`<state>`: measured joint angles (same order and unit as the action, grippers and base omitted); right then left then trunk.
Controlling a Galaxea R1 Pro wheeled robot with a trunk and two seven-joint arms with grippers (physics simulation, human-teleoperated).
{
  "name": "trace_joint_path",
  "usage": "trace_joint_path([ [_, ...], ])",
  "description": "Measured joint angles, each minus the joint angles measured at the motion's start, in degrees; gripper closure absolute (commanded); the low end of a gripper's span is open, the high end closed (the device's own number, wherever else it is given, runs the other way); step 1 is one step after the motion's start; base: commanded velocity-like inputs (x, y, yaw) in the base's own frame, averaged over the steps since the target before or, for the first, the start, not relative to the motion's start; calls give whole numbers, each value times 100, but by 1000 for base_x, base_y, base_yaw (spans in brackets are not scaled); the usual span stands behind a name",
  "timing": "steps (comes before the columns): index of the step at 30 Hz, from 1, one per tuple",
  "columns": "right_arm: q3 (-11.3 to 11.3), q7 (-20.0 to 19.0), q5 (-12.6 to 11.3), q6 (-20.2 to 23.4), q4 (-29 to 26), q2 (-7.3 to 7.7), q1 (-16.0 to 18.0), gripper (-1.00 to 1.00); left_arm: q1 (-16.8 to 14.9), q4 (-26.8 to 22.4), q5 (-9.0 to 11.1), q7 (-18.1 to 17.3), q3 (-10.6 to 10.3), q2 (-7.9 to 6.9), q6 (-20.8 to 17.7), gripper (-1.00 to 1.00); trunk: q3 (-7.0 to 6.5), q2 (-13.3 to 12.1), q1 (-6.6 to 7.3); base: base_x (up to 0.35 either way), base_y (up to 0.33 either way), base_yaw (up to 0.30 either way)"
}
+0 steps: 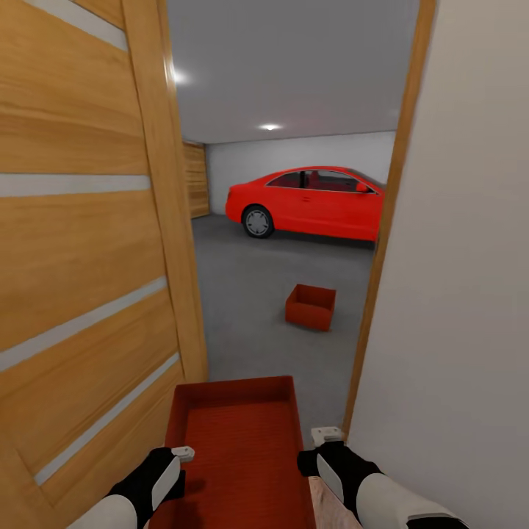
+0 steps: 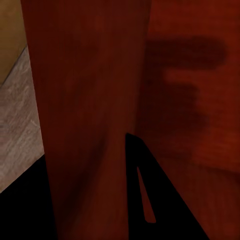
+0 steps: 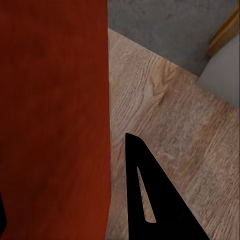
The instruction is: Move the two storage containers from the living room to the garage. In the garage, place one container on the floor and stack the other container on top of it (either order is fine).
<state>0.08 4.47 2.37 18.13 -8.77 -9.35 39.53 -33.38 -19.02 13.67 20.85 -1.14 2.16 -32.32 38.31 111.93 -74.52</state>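
carrying one container through the doorway into the garage

the near container is held level between both arms at the threshold, the left gripper on its left wall and the right gripper on its right wall; each pair of jaws sits narrow over a wall, one finger inside in the left wrist view. the second container rests on the grey garage floor ahead, well apart from the red car. an open wooden door stands at the left, a white wall at the right, light wood planks below.
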Motion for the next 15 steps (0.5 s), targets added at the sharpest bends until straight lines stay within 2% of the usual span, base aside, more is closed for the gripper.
trace_joint_path([
  [6,0,-4,-2,1,-1,2,-1,100,-1,0,-7,0,2,3,1,100,-6,0,0,257,213,-58],
  [15,2,-6,-11,2,0,5,-1,100,-2,-2,-29,-3,10,7,0,100,-60,0,-3,31,21,-207],
])
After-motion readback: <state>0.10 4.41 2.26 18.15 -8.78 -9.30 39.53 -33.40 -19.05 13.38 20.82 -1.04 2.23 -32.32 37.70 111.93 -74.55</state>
